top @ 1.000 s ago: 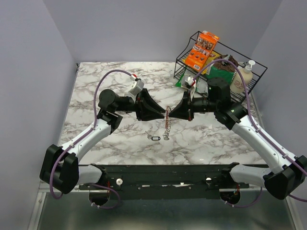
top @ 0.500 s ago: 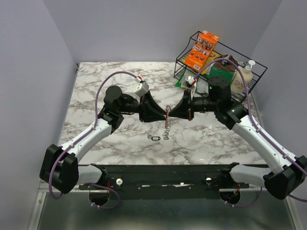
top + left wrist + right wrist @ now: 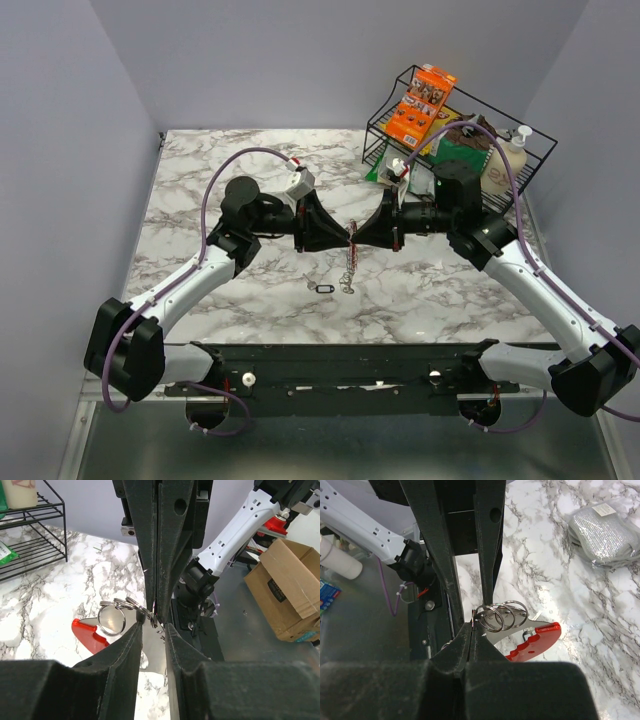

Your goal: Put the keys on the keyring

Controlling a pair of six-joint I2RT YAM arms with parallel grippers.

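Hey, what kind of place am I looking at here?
Probably a robotics lab test cell: a marble-look table boxed in by plain walls, a wire rack of packaged goods, and a cardboard box nearby.

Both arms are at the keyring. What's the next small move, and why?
Probably close the left pincer on the keyring. Its fingers straddle it with a gap showing, while the right pincer is shut on it. The key lies loose on the table below, so a second firm hold seems needed before threading.
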